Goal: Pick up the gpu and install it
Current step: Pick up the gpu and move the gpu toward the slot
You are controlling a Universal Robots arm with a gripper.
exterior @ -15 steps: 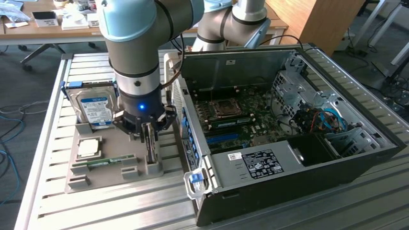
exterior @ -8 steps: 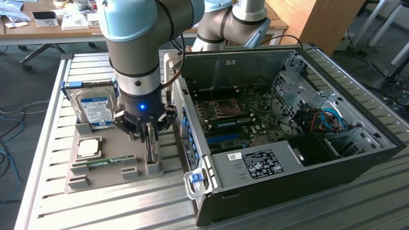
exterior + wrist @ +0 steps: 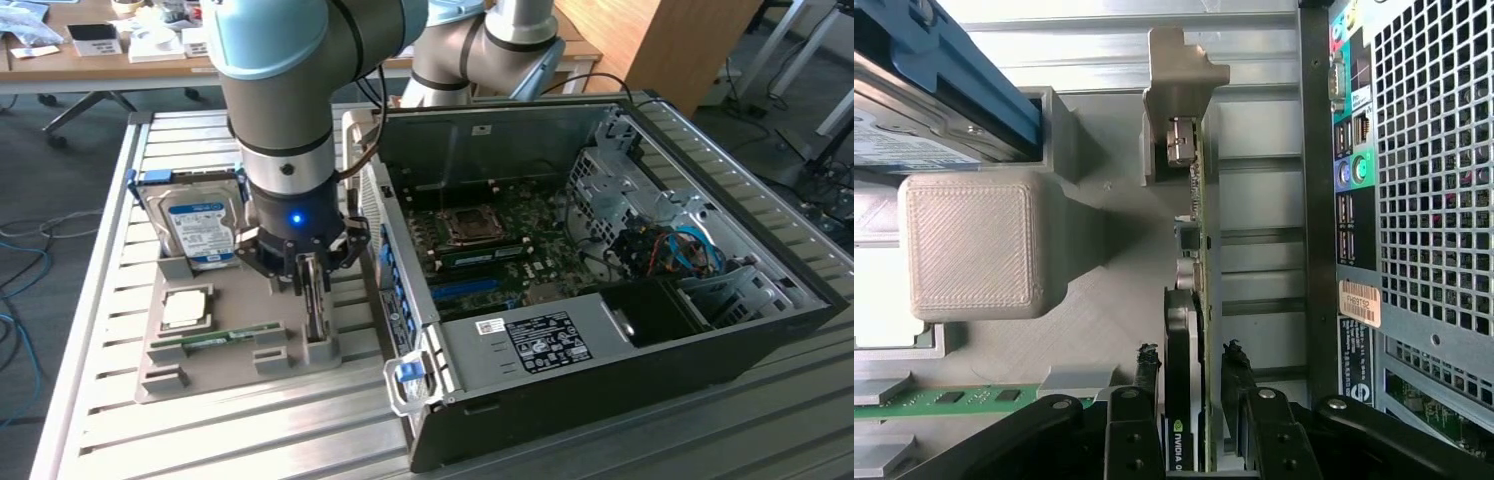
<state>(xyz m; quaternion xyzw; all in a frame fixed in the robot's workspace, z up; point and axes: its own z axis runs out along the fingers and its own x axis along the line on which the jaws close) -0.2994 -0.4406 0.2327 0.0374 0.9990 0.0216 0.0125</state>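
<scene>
Grey printed plastic forms the tray that lies on the slatted metal worktop, on the exterior view's left of the open computer case. Each part has its own holder there, which keeps it where the arm can reach it. A hard drive with a blue label stands in a far slot. A processor lies flat nearer the camera, and a narrow memory stick lies just in front of that.

The graphics card stands on its long edge in a slot at the side of the tray nearest the case. This leaves both flat faces open to a grip from above. In the wrist view it appears edge-on, the black cooler on one face and the green board on the other, with its far end tucked against a tray post.

The arm hangs straight down over this slot, with the jaws lowered around the card's upper edge. One finger stands off the cooler face and one off the board face, so by the look of it the jaws are not yet closed on the card.

The card sits in its slot, not yet lifted, and the case lies on its side with the motherboard exposed and no card fitted.
</scene>
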